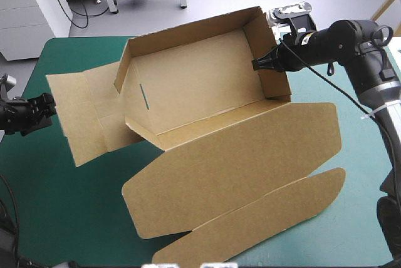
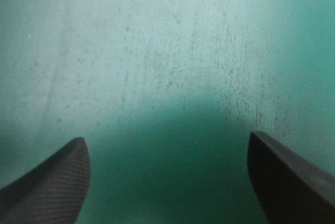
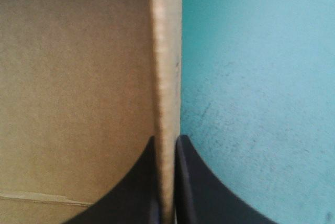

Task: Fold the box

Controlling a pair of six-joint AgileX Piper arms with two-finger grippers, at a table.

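Right fingers (image 3: 137, 192) pinching brown board box (image 1: 200, 80) wall, rounded lid (image 1: 238, 161) flat

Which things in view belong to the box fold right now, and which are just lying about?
In the job:
- box, walls partly raised, lid flat on the table
- right hand, shut on the box's end wall on its own side

Not in it:
- left hand, open, with only cover between its fingers
- teal-green cover, just the surface under it all
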